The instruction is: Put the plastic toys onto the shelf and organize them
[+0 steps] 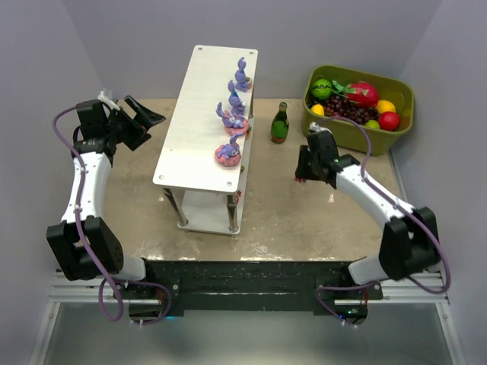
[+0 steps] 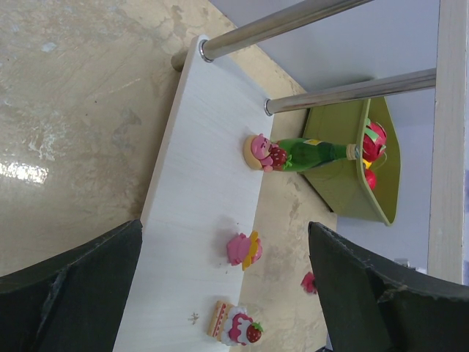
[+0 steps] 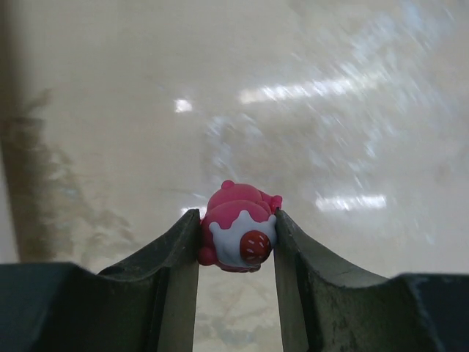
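- Right end effector (image 3: pixel 237 220) pinches a pink toy (image 3: pixel 234 209) over the desk (image 1: pixel 304 220), right of the shelf (image 1: pixel 199 114).
- Left end effector (image 2: pixel 226 235) hangs spread at the shelf's left side.
- Step, likely: bringing this toy to the shelf. The next move calls for a lift leftward to a bare spot clear of the bunnies (image 1: pixel 234 106).

This is looking like a robotics lab test cell. Plain grey walls (image 1: pixel 137 46) are boxing in a mottled beige tabletop (image 1: pixel 289 220) from nine round to three o'clock. At six o'clock a black mounting plate (image 1: pixel 251 277) on a silver aluminium frame (image 1: pixel 251 303) is anchoring a white-and-black left arm (image 1: pixel 84 182) and right arm (image 1: pixel 365 190), both trailing loose purple cables (image 1: pixel 55 125). At twelve o'clock a pale two-tier shelf (image 1: pixel 202 129) is carrying tiny purple plastic bunny toys (image 1: pixel 237 99).
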You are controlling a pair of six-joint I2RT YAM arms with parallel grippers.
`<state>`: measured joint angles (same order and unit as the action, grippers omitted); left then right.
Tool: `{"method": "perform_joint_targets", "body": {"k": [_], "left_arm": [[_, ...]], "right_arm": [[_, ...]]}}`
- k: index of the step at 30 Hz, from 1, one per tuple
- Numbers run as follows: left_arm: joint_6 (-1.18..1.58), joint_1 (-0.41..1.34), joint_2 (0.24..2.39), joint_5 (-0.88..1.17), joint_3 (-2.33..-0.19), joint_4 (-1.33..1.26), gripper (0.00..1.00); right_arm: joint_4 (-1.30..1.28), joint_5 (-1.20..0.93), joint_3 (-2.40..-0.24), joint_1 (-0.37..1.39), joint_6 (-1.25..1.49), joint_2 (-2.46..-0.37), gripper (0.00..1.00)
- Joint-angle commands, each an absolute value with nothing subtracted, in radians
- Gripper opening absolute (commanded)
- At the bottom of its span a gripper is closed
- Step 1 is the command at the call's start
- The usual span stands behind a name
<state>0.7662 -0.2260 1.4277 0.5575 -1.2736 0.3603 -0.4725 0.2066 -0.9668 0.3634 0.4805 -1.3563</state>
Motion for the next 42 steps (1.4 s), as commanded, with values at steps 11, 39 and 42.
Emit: {"method": "perform_joint_targets", "body": {"k": [11, 39, 42], "left_arm": [[0.729, -0.222, 1.414, 0.555, -1.353, 0.357, 0.99], [0.713, -0.226, 1.417, 0.546, -1.379, 0.36, 0.99], [0.71, -0.229, 1.416, 0.548, -1.381, 0.364, 0.99]], "right_arm": [[-0.48, -0.141, -1.643, 0.413, -0.033, -1.916, 0.0], [-0.466, -0.196, -1.862, 0.54, -0.228, -2.098, 0.0], [-0.482, -0.229, -1.878, 0.541, -0.268, -2.112, 0.0]]}}
